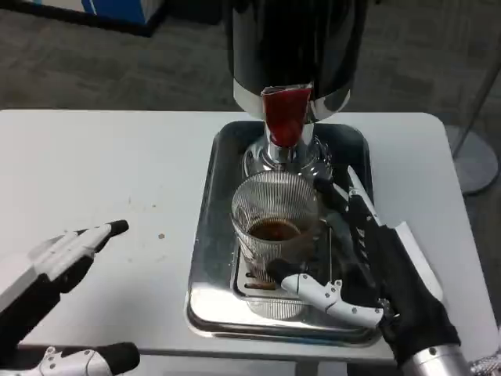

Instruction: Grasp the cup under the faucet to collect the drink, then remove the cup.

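A ribbed clear glass cup point(274, 223) stands on the drip grid of a steel tray point(205, 235), right under the faucet of a dark drink dispenser point(297, 47) with a red tap handle point(284, 116). Brown drink fills the cup's bottom. My right hand point(368, 258) reaches around the cup: its fingers point(344, 204) lie along the cup's right side and its thumb point(313, 288) is at the lower front. My left hand point(55, 262) hovers over the table at the lower left, fingers stretched out and apart, holding nothing.
The tray's raised rim surrounds the cup and the dispenser's chrome base point(283, 157). The white table point(102, 172) spreads to the left of the tray. A round floor stand point(476, 160) sits past the table's right edge.
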`<state>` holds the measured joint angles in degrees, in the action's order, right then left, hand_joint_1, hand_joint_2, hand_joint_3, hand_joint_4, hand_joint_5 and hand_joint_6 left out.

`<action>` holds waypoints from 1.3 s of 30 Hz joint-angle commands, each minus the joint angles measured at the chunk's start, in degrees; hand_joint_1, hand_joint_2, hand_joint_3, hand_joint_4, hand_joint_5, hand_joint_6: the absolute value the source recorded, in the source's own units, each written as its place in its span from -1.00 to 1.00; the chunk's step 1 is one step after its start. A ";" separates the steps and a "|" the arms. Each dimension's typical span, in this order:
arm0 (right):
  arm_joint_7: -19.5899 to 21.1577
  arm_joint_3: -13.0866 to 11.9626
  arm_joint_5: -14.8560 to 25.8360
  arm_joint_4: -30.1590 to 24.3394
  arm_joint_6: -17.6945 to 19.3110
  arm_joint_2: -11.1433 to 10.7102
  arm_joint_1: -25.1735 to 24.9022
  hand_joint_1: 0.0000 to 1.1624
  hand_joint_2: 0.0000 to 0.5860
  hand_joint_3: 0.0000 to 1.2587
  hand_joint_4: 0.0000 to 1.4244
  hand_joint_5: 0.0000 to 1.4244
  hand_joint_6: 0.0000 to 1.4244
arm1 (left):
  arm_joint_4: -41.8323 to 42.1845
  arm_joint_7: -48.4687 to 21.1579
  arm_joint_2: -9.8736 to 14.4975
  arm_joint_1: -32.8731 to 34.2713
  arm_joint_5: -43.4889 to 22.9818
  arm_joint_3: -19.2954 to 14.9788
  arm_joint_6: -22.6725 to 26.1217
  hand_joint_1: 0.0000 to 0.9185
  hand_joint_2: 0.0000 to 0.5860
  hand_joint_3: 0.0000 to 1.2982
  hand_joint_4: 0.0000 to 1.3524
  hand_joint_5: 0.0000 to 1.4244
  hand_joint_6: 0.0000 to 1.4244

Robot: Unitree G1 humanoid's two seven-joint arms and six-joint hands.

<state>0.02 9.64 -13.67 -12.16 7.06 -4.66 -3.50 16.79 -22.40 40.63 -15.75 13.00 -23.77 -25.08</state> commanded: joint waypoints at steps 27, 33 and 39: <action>0.75 1.77 -0.66 17.97 6.54 1.72 -11.47 0.30 0.04 -1.00 -0.85 -0.88 -0.86 | -1.63 -0.40 1.44 0.75 -0.03 -0.20 1.82 -1.00 -0.80 -0.94 -1.00 -1.00 -1.00; 2.46 1.43 -1.57 18.98 7.17 1.76 -11.70 0.34 0.05 -0.93 -0.69 -0.70 -0.75 | -2.02 -0.38 1.46 1.12 -0.15 -0.06 2.02 -1.00 -0.80 -0.94 -1.00 -1.00 -1.00; 3.88 0.66 -2.12 19.15 7.48 1.55 -11.19 0.40 0.06 -0.76 -0.58 -0.55 -0.69 | -2.42 -0.48 1.44 1.56 -0.15 0.23 2.00 -1.00 -0.79 -0.94 -1.00 -1.00 -1.00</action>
<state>3.56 10.54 -15.41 6.05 15.05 -2.99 -15.79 14.92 -22.40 41.50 -13.74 13.01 -23.78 -23.39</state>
